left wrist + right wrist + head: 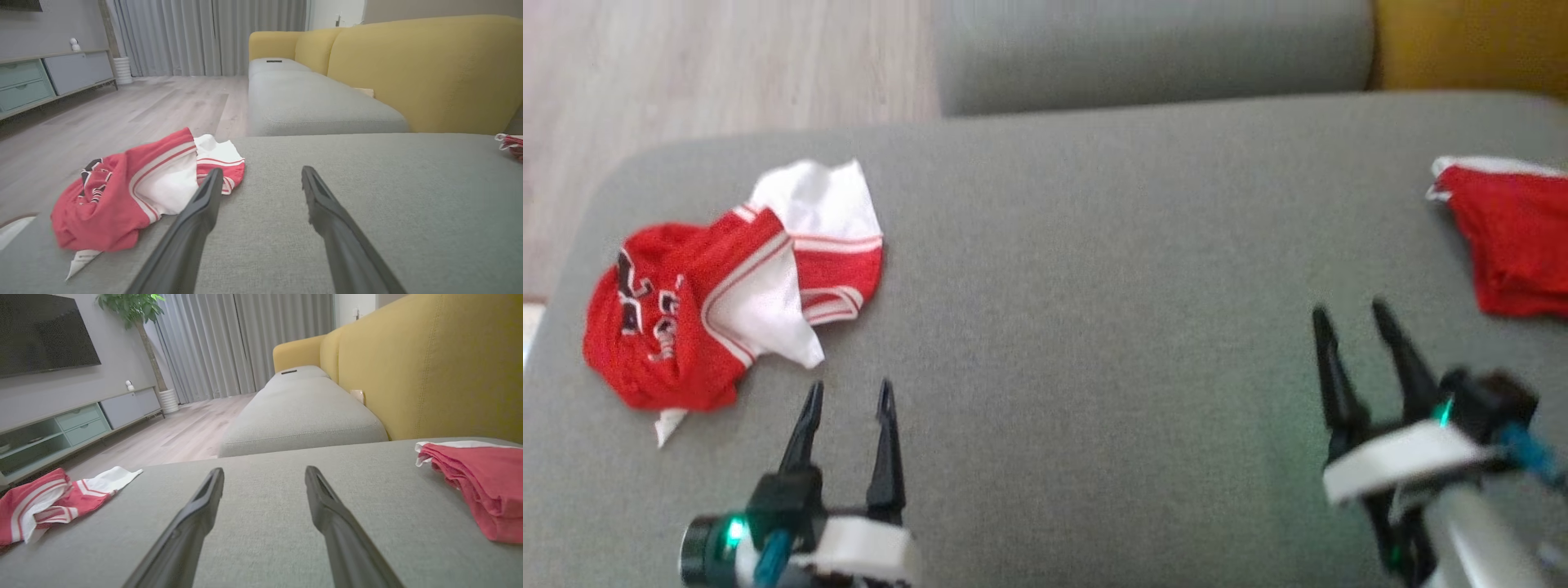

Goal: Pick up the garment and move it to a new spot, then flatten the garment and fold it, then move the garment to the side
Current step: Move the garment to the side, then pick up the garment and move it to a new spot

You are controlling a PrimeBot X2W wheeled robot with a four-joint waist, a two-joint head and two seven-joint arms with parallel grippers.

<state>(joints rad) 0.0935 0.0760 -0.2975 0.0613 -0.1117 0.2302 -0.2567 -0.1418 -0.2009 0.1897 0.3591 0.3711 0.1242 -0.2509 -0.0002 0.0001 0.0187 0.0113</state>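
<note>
Grey sofa cushion (1078,327) had a folded red garment (1515,245) parked at its right edge, looked done to me; crumpled jersey (727,286) sat left, untouched. Both left gripper (849,384) and right gripper (1349,309) gaped, empty.

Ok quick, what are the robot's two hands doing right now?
Left gripper: open, holding nothing.
Right gripper: open, holding nothing.
</note>
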